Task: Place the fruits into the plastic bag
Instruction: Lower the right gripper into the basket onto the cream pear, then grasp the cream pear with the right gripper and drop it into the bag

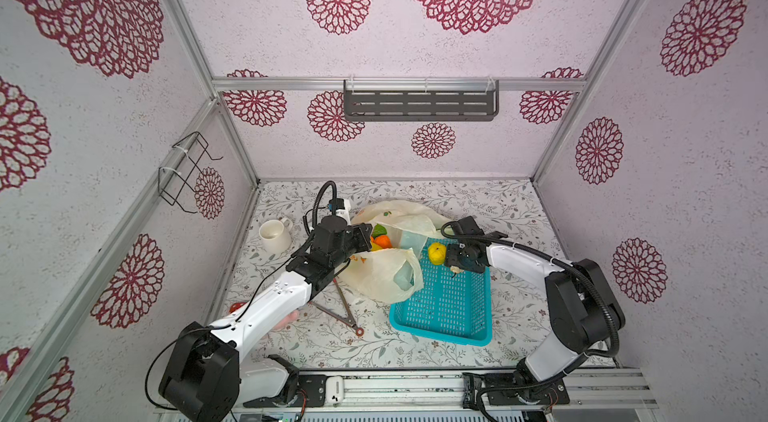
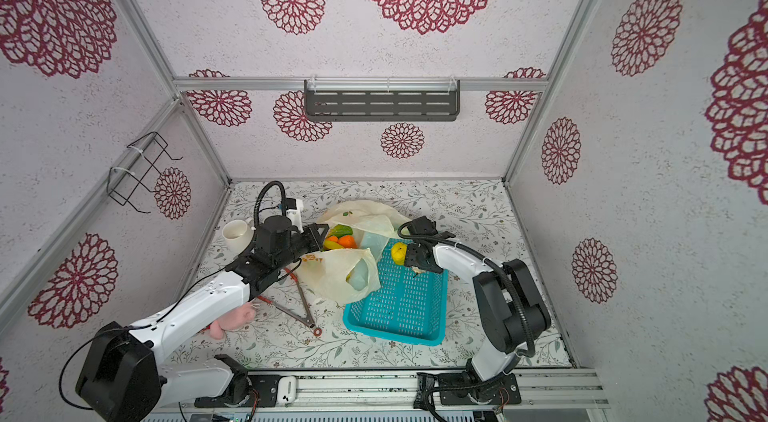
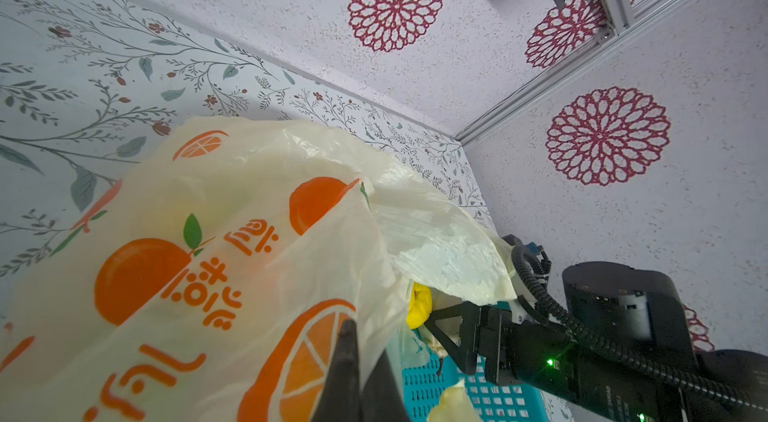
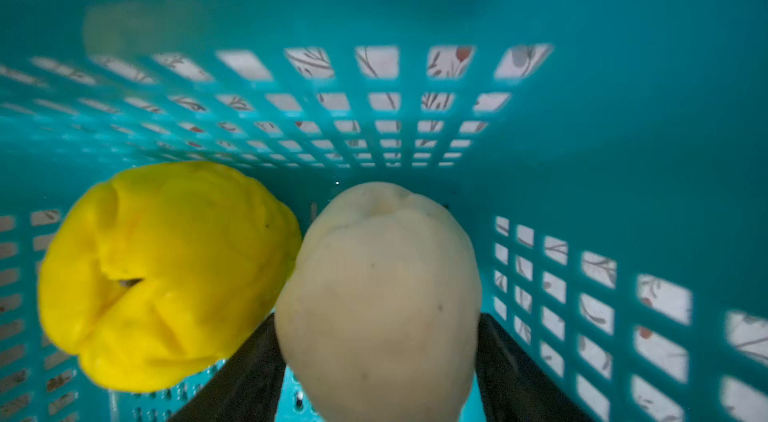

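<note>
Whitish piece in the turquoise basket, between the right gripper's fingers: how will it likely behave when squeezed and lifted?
The whitish piece looks smooth and egg-shaped, so it may slip or pivot between the fingers. Being rounded, it would probably roll if nudged, though the yellow piece beside it and the basket wall should stop it.

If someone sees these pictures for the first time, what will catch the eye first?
The turquoise basket right of centre stands out, with a bright yellow fruit and a whitish fruit at its far end, the right gripper straddling the whitish one. Beside it the left gripper pinches the cream plastic bag, with green and orange fruits showing in its mouth.
</note>
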`<state>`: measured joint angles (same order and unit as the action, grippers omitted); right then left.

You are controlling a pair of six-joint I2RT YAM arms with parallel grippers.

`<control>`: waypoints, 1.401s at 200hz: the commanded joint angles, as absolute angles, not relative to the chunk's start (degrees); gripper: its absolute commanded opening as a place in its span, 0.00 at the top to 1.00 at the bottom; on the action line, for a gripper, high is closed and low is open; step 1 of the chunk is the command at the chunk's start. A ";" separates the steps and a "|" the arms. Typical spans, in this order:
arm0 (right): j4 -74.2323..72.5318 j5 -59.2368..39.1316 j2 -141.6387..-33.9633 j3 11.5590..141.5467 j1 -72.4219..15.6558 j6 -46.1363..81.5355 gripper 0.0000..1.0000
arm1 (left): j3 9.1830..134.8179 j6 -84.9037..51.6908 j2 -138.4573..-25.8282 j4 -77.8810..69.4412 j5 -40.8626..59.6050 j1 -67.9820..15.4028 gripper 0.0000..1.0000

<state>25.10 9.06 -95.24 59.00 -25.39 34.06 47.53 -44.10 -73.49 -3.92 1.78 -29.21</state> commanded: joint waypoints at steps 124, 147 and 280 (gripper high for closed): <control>21.08 -7.44 -68.89 46.92 -25.31 25.39 0.55 | 48.69 -43.51 -73.55 -4.98 1.89 -29.52 1.00; 17.18 -17.16 -66.47 44.66 -25.63 25.17 0.54 | 48.82 -43.59 -73.83 -5.39 2.19 -29.53 1.00; 1.44 -15.30 -91.49 66.79 -36.79 25.13 0.50 | 47.55 -44.47 -71.46 -4.04 0.54 -30.48 1.00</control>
<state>5.08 -17.06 -88.88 61.54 -35.77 26.48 47.53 -44.18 -72.51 -3.86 1.54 -29.85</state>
